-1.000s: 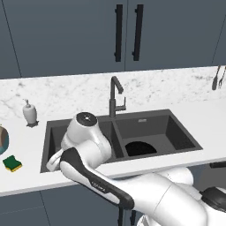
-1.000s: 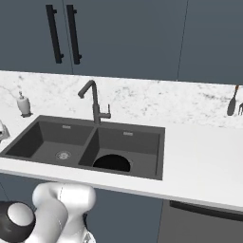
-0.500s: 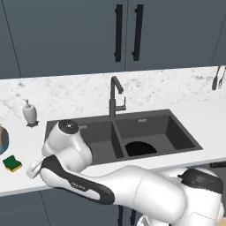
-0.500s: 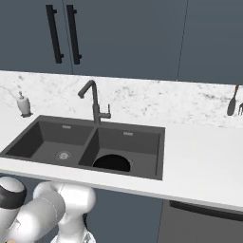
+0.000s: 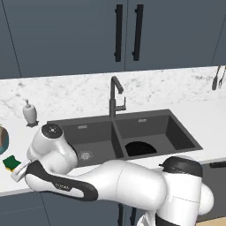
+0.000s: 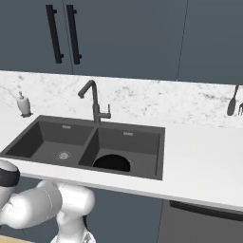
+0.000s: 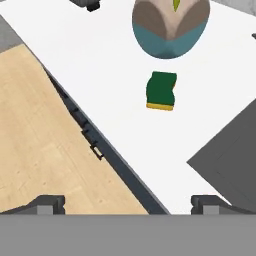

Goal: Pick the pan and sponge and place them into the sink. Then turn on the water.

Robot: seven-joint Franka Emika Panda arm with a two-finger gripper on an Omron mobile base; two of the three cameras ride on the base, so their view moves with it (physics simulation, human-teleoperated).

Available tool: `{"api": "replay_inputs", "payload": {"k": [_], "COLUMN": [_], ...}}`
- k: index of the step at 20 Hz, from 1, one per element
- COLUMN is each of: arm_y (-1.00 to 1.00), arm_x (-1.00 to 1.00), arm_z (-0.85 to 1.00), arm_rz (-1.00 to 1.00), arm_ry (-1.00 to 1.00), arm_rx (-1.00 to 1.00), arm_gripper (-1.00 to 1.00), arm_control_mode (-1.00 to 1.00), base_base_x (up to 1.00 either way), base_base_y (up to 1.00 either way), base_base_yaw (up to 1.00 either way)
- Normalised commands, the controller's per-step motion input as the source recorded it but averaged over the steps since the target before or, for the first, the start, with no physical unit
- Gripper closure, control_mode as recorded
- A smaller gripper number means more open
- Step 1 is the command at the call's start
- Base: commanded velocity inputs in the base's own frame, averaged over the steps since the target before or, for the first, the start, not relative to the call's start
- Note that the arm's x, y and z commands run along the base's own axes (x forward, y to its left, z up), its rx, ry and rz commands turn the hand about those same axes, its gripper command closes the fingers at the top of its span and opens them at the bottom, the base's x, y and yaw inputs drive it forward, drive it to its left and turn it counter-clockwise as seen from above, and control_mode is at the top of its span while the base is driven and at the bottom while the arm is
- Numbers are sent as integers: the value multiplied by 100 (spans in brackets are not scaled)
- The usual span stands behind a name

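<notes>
A: Starting nearest the sink (image 5: 181, 132), where is the gripper (image 7: 127, 202)?

B: Off the sink's left end, out over the counter's front edge. In the hand view its two finger tips stand far apart with nothing between them, so it holds nothing.

A: Why there?

B: I judge it is lining up on the sponge (image 7: 161, 90). The camera looks along the hand, and the sponge sits ahead of the tips, green face up with a yellow edge showing.

A: And the sponge relative to the sink?

B: On the white counter (image 5: 13, 132) to the sink's left, well clear of the rim, near the front edge. Just beyond it stands a teal-and-brown round vessel (image 7: 170, 25), close but apart.

A: The pan (image 5: 140, 148)?

B: Already down in the sink's right basin, its black disc against the front wall. That half looks done.

A: Farther back?

B: The dark tap (image 5: 115, 95) rises behind the divider, with no stream visible. A white soap dispenser (image 5: 29, 111) stands behind the sink's left corner.
</notes>
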Motion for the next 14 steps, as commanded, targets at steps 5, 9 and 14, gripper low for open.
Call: {"api": "replay_inputs", "payload": {"k": [5,9,14], "arm_y": [17,2,1], "arm_x": [25,31,33], "arm_z": [-10,-29,-28], "arm_rz": [0,0,0], "arm_ry": [-2,-1,-3], "arm_rx": [-1,-1,0], "arm_gripper": [-100,-100,-100], "arm_control_mode": [-100,-100,-100], "base_base_x": [0,0,0], "base_base_y": [0,0,0], "base_base_yaw": [0,0,0]}}
